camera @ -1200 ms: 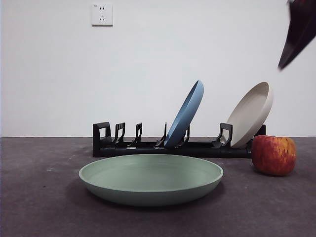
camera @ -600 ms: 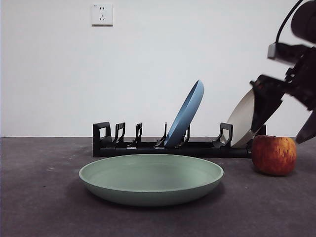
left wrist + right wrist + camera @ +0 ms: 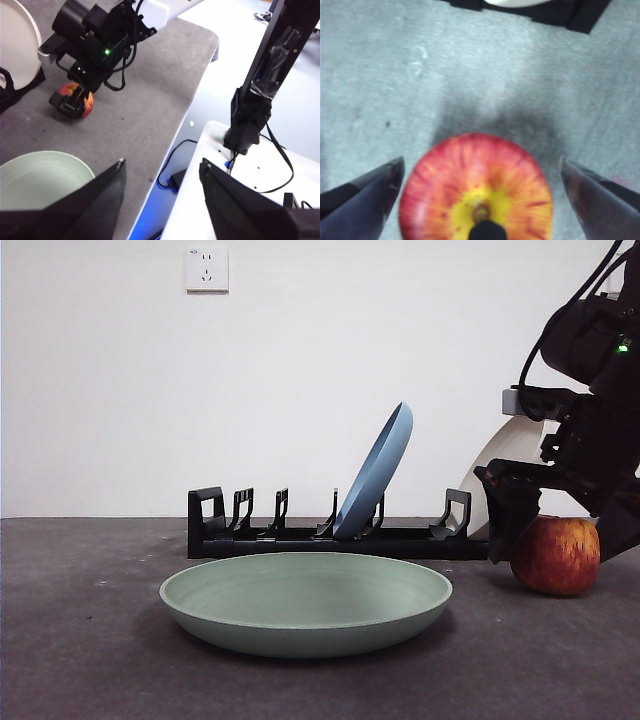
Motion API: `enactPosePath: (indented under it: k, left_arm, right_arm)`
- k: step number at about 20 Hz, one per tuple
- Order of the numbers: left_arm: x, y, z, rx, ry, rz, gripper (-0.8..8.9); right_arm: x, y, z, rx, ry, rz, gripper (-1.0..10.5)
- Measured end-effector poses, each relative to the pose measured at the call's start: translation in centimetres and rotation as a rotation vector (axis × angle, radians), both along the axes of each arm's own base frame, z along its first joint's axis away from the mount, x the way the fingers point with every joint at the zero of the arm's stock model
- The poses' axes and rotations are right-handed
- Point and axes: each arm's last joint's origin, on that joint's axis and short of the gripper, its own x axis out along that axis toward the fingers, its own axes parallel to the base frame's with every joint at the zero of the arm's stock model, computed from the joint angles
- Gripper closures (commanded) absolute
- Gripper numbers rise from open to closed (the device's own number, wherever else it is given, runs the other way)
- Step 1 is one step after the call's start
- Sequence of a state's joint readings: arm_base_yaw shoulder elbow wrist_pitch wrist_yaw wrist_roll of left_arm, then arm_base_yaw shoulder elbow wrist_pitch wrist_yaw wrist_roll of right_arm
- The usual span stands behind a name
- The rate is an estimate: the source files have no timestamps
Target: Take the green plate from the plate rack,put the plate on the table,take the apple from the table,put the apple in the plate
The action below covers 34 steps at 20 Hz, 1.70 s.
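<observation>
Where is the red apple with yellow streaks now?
In the front view, the red apple stands on the table at the right, beside the black plate rack's end, between the right gripper's open jaws.

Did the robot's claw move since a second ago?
Yes. The right gripper came down from the top corner, past the beige plate, to straddle the apple, jaws open.

Right gripper (image 3: 477, 172) — low, jaws wide.

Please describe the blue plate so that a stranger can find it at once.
Behind the flat green plate runs a long black plate rack. The blue plate stands tilted in a slot near its middle, the only blue dish; the beige plate at the rack's end is partly hidden by the right gripper.
</observation>
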<state>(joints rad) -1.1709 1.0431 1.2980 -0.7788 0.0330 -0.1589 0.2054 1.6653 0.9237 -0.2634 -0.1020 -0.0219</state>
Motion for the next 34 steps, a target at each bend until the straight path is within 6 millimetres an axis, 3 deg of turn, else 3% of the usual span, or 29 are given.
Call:
enactPosePath:
  k: [2, 5, 9, 13, 16, 18, 22, 26, 30, 34]
  left_arm:
    - [0.0, 0.0, -0.1, 0.009, 0.002, 0.002, 5.62]
    - [0.0, 0.1, -0.1, 0.013, 0.004, 0.003, 5.62]
    - [0.0, 0.1, -0.1, 0.016, 0.005, 0.003, 5.62]
    - [-0.1, 0.2, -0.3, 0.038, 0.013, 0.003, 5.62]
    - [-0.1, 0.2, -0.3, 0.038, 0.013, 0.003, 5.62]
    - [-0.1, 0.2, -0.3, 0.039, 0.014, 0.003, 5.62]
    - [-0.1, 0.3, -0.6, 0.065, 0.023, 0.004, 5.62]
    - [-0.2, 0.4, -0.7, 0.084, 0.03, 0.006, 5.62]
    - [-0.2, 0.4, -0.7, 0.084, 0.031, 0.006, 5.62]
    - [-0.1, 0.4, -0.7, 0.087, 0.025, 0.015, 5.62]
  right_arm:
    - [-0.1, -0.1, 0.0, -0.002, 0.009, -0.002, 7.9]
    - [-0.1, -0.1, -0.1, -0.001, 0.015, 0.0, 9.6]
    - [-0.5, -0.1, 0.6, -0.001, 0.015, 0.0, 9.6]
    - [-2.0, 0.6, 4.5, 0.028, -0.11, 0.031, 9.6]
    - [-4.0, 2.4, 7.4, 0.062, -0.195, 0.103, 9.6]
    - [-5.1, 4.6, 8.0, 0.086, -0.212, 0.177, 9.6]
    - [-6.7, 9.6, 7.2, 0.128, -0.206, 0.324, 9.6]
    - [-7.4, 13.6, 4.6, 0.107, -0.181, 0.396, 9.6]
    - [-7.0, 15.2, 1.5, 0.053, -0.133, 0.394, 9.6]
    - [-7.1, 16.0, 0.6, 0.04, -0.136, 0.405, 9.6]
